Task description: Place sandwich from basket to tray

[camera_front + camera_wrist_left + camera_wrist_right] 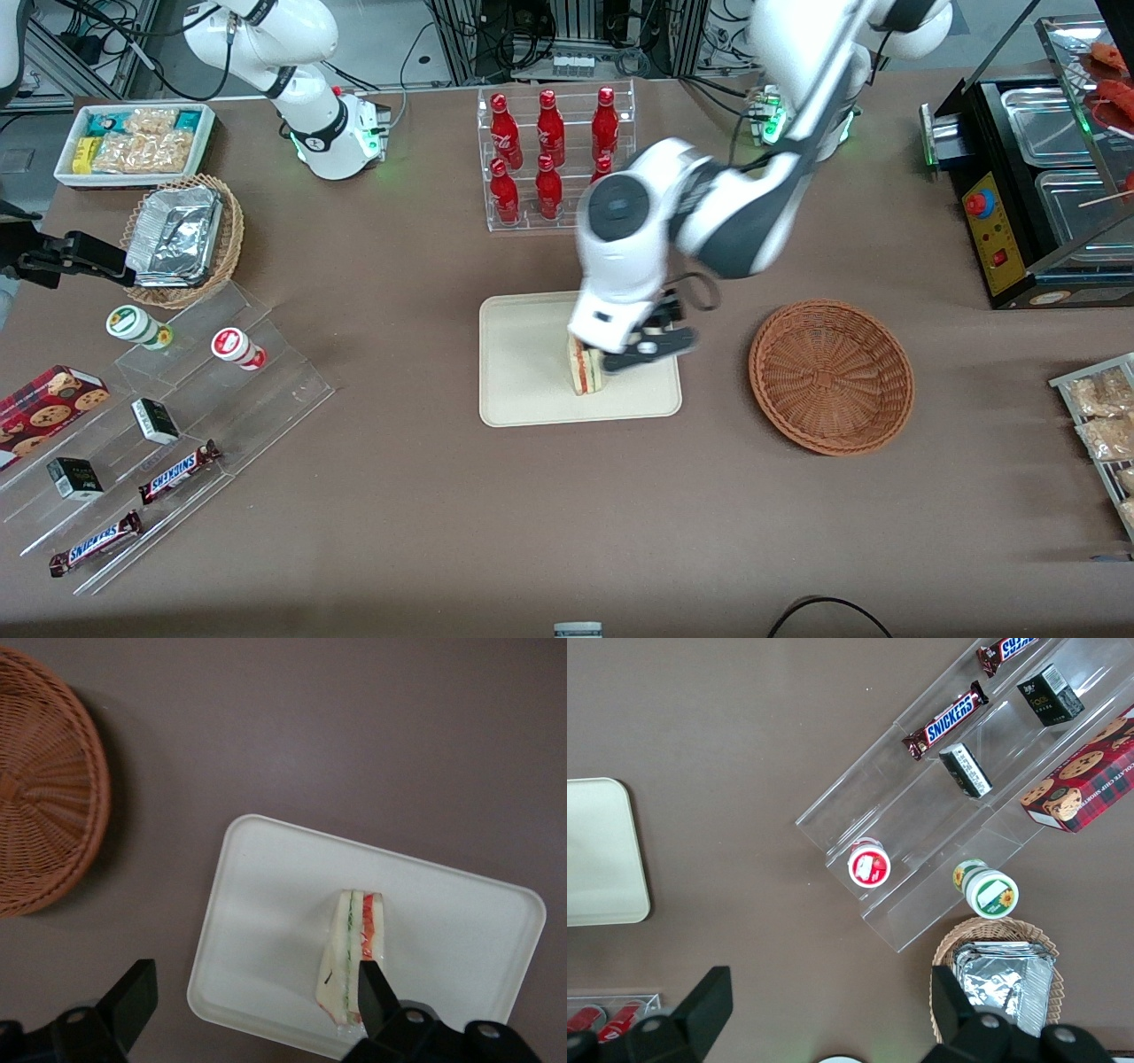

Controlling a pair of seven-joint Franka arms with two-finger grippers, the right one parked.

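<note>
The sandwich (585,369) stands on its edge on the cream tray (528,354), near the tray's middle. Its red and green layers (353,943) show from above. My left gripper (642,347) hovers well above the tray, open. In the left wrist view the gripper (252,997) has its fingers spread wide; one fingertip (372,990) overlaps the sandwich's edge, the other (133,997) is over the table beside the tray (266,904). The reddish-brown basket (831,377) (40,780) sits empty beside the tray, toward the working arm's end.
A clear rack of red bottles (549,155) stands farther from the camera than the tray. Toward the parked arm's end are a tan basket with a foil container (182,235), a white bin of snacks (135,142) and acrylic steps with snack bars (177,470). A food warmer (1036,177) stands at the working arm's end.
</note>
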